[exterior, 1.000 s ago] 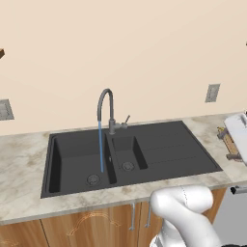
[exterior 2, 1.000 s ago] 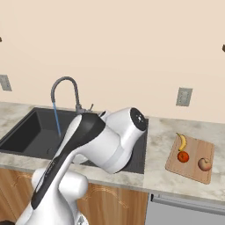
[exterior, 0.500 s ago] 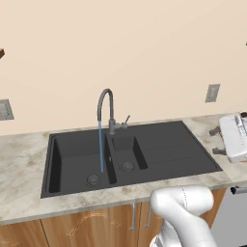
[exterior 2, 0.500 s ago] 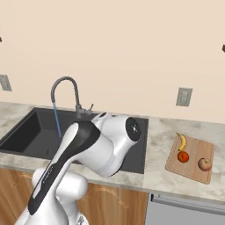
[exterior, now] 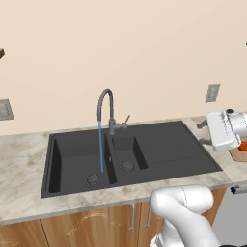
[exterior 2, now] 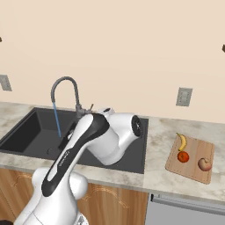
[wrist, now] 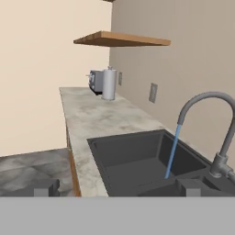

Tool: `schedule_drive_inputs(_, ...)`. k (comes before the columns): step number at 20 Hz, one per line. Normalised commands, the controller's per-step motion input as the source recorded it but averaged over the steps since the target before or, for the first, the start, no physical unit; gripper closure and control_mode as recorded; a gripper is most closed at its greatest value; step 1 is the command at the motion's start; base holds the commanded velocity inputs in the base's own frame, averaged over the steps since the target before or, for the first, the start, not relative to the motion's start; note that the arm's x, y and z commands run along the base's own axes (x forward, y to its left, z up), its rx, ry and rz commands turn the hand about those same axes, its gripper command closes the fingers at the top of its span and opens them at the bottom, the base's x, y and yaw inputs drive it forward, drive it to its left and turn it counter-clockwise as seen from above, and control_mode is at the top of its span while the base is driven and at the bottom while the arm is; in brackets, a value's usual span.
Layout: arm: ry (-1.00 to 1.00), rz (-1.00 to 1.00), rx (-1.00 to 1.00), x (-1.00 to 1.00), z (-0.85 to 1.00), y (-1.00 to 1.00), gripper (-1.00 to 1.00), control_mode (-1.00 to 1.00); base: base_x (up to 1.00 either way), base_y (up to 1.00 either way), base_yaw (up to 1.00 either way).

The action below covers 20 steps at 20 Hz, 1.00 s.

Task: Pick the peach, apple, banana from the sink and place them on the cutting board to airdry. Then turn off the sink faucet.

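Three fruits lay on the cutting board [exterior 2: 190, 153]; water ran from the sink faucet [exterior: 107, 111]. Its lever [exterior: 126, 119] stood ahead-right of the end effector [wrist: 117, 187], fingers wide apart, empty.

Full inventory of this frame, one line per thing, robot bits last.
sink: 1, matte black, set in the counter
sink faucet: 1, dark grey, behind the basins, blue stream running
cutting board: 1, light brown, counter right of the sink
banana: 1, yellow, far end of the board
apple: 1, red, board middle
peach: 1, pinkish, near end of the board
wall outlet: 3, grey, along the wall
shelf: 1, wood, on the wall
canister: 1, silver, far counter
arm: 1, white, over the sink
hand: 1, white, right of the sink; fingers unclear
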Motion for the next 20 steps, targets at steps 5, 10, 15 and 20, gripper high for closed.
schedule_drive_inputs(5,0.04,0.0,0.0,0.39,-0.06,0.15,-1.0,-1.0,0.0,0.0,0.0)
schedule_drive_inputs(10,0.03,0.0,0.0,0.3,-0.18,0.14,-1.0,-1.0,0.0,0.0,0.0)
schedule_drive_inputs(15,0.03,-0.01,0.0,0.24,-0.29,0.14,-1.0,-1.0,0.0,0.0,0.0)
schedule_drive_inputs(20,0.0,-0.05,0.0,0.15,-0.05,0.22,-1.0,-1.0,0.0,0.0,0.0)
